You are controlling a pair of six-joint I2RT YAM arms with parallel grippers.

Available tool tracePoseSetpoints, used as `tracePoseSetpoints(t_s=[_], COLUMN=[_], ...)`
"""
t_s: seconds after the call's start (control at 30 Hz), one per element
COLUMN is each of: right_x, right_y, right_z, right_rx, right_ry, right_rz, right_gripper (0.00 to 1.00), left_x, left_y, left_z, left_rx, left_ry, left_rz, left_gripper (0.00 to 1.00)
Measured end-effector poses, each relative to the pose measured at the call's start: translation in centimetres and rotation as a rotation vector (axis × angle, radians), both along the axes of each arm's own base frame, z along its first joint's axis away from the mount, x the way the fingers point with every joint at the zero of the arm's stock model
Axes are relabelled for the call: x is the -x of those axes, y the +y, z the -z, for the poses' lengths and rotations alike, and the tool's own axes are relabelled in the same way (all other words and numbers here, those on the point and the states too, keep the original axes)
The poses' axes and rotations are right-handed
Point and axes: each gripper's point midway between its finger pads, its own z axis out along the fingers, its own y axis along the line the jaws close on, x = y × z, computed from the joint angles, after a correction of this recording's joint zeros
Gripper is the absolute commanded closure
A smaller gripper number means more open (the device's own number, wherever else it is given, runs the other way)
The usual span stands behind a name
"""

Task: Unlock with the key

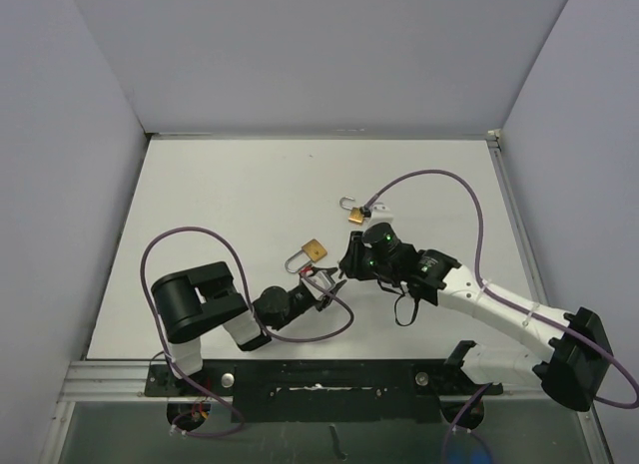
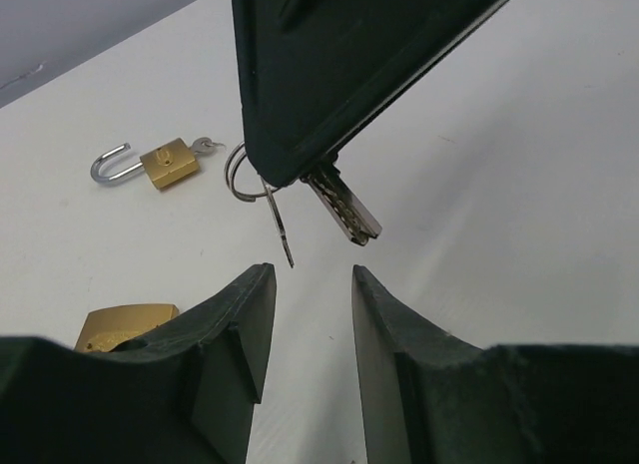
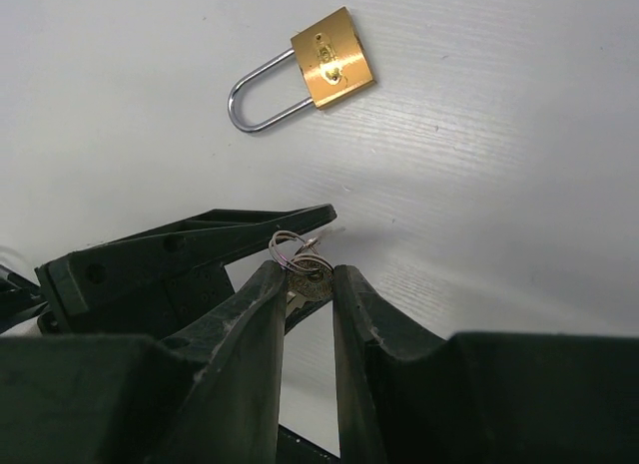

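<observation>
A brass padlock [image 1: 313,250] [image 3: 332,57] with its shackle closed lies flat mid-table, maker's mark showing. My right gripper [image 1: 351,256] [image 3: 308,274] is shut on the key [image 3: 312,279] [image 2: 344,207] by its head, a little right of that padlock. A ring [image 2: 238,173] and a second key [image 2: 281,231] dangle from it. My left gripper [image 1: 327,280] [image 2: 312,284] stands open just below the held key, nothing between its fingers. The padlock's corner [image 2: 125,324] peeks out beside the left finger.
A second brass padlock [image 1: 354,213] [image 2: 166,165] lies farther back with its shackle swung open and a key in it. Grey walls close in the white table [image 1: 230,195] at the back and both sides. A purple cable [image 1: 439,177] loops over the right arm.
</observation>
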Motion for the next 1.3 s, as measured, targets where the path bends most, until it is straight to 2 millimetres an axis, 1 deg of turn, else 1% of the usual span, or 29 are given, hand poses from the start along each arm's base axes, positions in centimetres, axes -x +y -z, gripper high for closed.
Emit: tracePoseSetpoints(t_s=[0.1,0.27,0.4,0.43,0.5,0.53,0.57,0.87,0.97,1.13,1.2,1.3], right_x=[0.2,0.5,0.6,0.6,0.7,0.7,0.8,0.9,1.0,1.1,1.2,1.2], right_y=[0.1,0.1,0.1,0.1,0.0,-0.1,-0.1,-0.4,-0.7,-1.1,-1.1,-1.2], right_z=[-0.2,-0.6,-0.8,-0.9,-0.9,-1.0,-1.0,-1.0,-0.9,-0.6,-0.5,-0.4], right_rx=[-0.006,-0.016,-0.025,-0.026,-0.026,-0.026,-0.026,-0.020,-0.011,0.003,0.002,0.001], right_ry=[-0.002,-0.003,-0.004,-0.005,-0.005,-0.007,-0.007,-0.003,0.002,0.013,0.015,0.018], right_rz=[-0.004,-0.006,-0.002,-0.001,0.001,0.002,0.001,0.011,0.021,0.041,0.043,0.046], right_gripper=[1.00,1.00,1.00,1.00,1.00,1.00,1.00,1.00,0.99,0.90,0.81,0.71], left_x=[-0.3,-0.9,-1.3,-1.3,-1.4,-1.4,-1.4,-1.4,-1.5,-1.3,-1.2,-1.3], left_y=[-0.5,-1.0,-1.3,-1.3,-1.3,-1.3,-1.3,-1.2,-0.9,0.0,0.3,0.6], left_z=[-0.4,-1.1,-1.0,-1.0,-0.9,-0.9,-0.9,-0.9,-0.8,-0.8,-0.7,-0.7], left_rx=[0.010,0.030,0.031,0.030,0.027,0.025,0.025,0.017,0.008,-0.028,-0.046,-0.075], left_ry=[-0.008,-0.019,-0.021,-0.021,-0.023,-0.024,-0.024,-0.035,-0.041,-0.077,-0.093,-0.122], left_rz=[-0.002,-0.010,-0.014,-0.015,-0.017,-0.017,-0.017,-0.018,-0.026,-0.048,-0.055,-0.073], left_gripper=[0.66,0.72,0.90,0.93,0.95,0.99,1.00,1.00,1.00,1.00,1.00,1.00])
